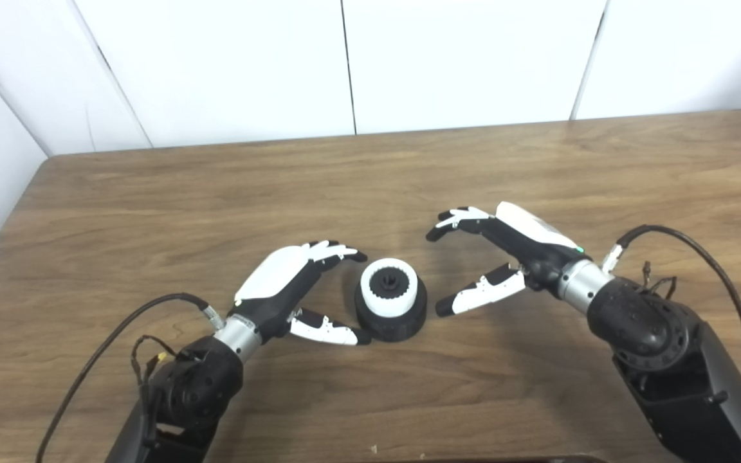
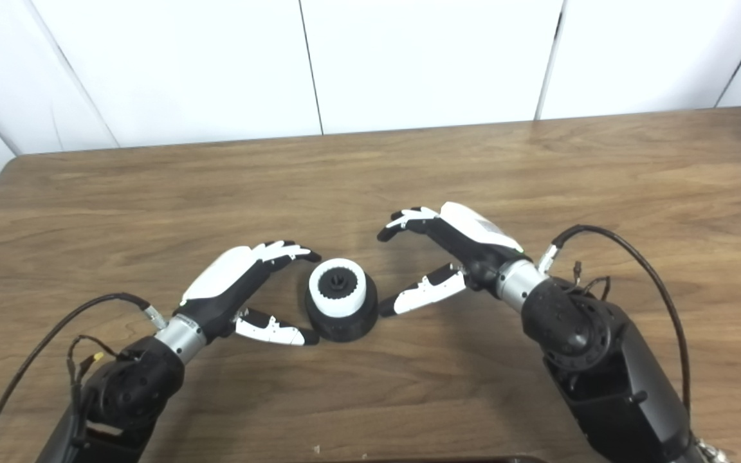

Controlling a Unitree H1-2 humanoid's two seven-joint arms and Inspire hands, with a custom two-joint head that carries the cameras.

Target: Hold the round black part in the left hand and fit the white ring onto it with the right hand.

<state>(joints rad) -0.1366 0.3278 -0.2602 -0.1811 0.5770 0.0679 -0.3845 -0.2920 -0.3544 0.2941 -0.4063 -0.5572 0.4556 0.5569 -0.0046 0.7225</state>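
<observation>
Round black part (image 1: 390,321) sat on the wood-grain table (image 1: 152,193), matte, flared base, toothed hub on top. Inner-toothed white ring (image 1: 390,287) was seated around that hub. Left hand (image 1: 293,283) was spread, holding nothing; thumb tip touched or nearly touched the base, fingers curled just beside the ring. Right hand (image 1: 505,251) was spread and empty, thumb near the part, fingers apart from it.

white ring (image 1: 388,287) seated on round black part (image 1: 391,321), open robot hands flanking

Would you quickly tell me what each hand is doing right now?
Left hand: open, holding nothing, beside the black part.
Right hand: open, holding nothing.
</observation>
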